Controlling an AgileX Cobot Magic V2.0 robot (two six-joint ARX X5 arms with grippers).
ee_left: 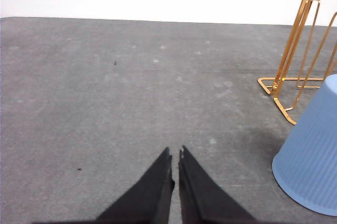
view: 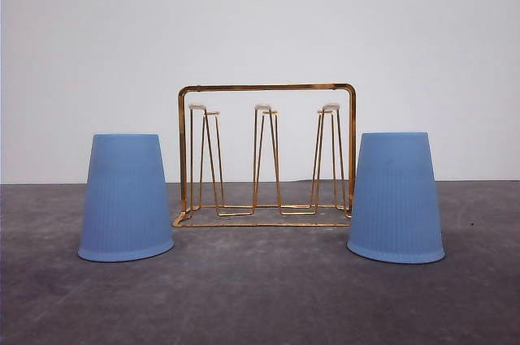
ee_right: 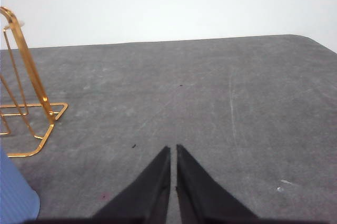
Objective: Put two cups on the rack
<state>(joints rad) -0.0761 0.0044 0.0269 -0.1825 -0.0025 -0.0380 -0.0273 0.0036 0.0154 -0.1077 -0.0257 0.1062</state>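
Note:
Two light-blue ribbed cups stand upside down on the grey table, one left (view: 126, 197) and one right (view: 396, 196) of the gold wire rack (view: 266, 155). The rack's white-tipped prongs are bare. In the left wrist view my left gripper (ee_left: 175, 153) is shut with nothing in it, low over the table, with the left cup (ee_left: 311, 156) and the rack's end (ee_left: 295, 60) off to one side. In the right wrist view my right gripper (ee_right: 173, 149) is also shut and holds nothing; the rack's other end (ee_right: 29, 92) and a sliver of the right cup (ee_right: 16, 197) show beside it.
The dark grey table (view: 260, 296) runs to a white wall (view: 260, 20) behind the rack. Its rounded far corner (ee_right: 310, 42) appears in the right wrist view. Bare tabletop lies ahead of both grippers.

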